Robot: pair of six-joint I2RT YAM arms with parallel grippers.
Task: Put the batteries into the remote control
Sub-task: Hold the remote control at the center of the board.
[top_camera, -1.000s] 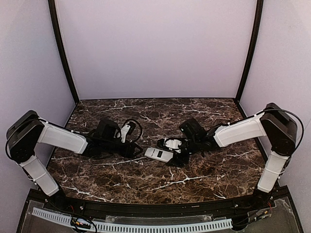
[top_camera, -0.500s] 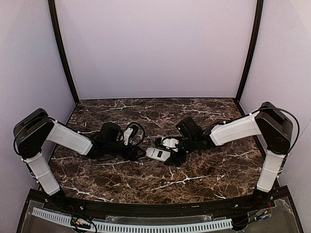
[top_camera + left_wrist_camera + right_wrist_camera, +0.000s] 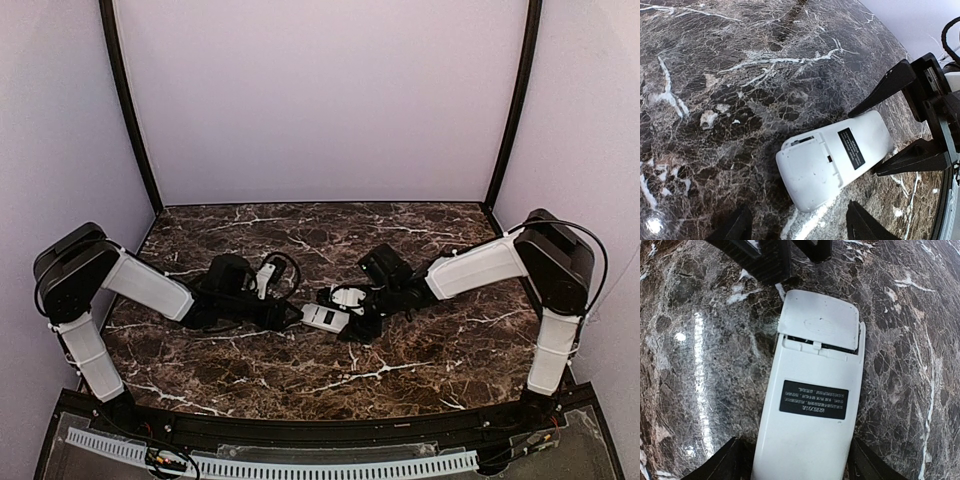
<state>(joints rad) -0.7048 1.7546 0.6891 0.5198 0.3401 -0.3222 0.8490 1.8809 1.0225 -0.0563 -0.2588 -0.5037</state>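
Remote control (image 3: 325, 317) lies flat on marble table (image 3: 430, 365), mid-table between my two arms. White back faces up, black label (image 3: 813, 399) showing. Battery cover (image 3: 819, 319) sits slightly off, dark gap along its inner edge. Left gripper (image 3: 799, 217): jaws apart, tips just off cover end, nothing clamped. Right gripper (image 3: 795, 462): jaws straddle label end, close to both long sides; cannot tell whether they press on it.

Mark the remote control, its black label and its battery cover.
remote control (image 3: 325, 317): top view, middle of its white back.
black label (image 3: 813, 399): right wrist view, label's centre.
battery cover (image 3: 807, 172): left wrist view, middle of the cover.
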